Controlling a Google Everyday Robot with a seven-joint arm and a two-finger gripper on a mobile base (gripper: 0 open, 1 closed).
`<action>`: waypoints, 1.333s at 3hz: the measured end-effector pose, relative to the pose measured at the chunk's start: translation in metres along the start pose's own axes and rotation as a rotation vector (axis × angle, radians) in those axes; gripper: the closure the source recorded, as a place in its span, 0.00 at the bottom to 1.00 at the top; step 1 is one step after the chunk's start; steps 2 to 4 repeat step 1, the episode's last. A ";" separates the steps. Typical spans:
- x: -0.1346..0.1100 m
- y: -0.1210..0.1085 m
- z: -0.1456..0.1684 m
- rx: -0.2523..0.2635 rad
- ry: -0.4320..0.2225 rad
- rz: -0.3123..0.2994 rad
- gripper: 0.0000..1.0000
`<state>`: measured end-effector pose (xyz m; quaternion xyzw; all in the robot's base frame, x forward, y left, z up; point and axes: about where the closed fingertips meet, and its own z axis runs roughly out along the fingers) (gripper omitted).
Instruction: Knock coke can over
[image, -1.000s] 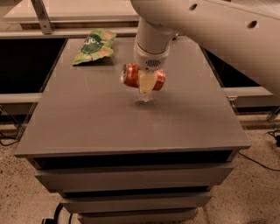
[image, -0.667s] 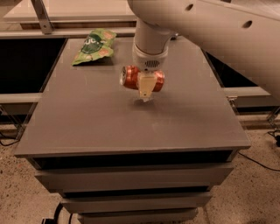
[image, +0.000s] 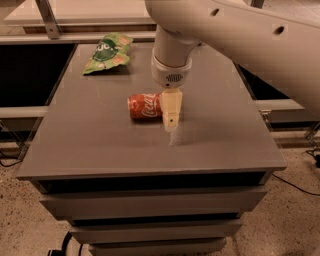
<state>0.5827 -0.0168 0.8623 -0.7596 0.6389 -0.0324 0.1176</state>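
Note:
The red coke can (image: 144, 106) lies on its side on the grey table top (image: 105, 145), near the middle, its long axis running left to right. My gripper (image: 170, 119) hangs from the white arm just right of the can, its cream finger (image: 171, 109) pointing down in front of the can's right end. The finger hides that end of the can.
A green snack bag (image: 107, 52) lies at the table's back left. The table top ends at a front edge (image: 150, 172) above several drawers. A lower shelf and rail run behind the table.
My gripper has opened and let go of the can, which now lies on the table; the gripper is beside its right end.

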 end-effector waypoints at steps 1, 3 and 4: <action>0.000 0.000 0.000 0.000 0.000 0.000 0.00; 0.000 0.000 0.000 0.000 0.000 0.000 0.00; 0.000 0.000 0.000 0.000 0.000 0.000 0.00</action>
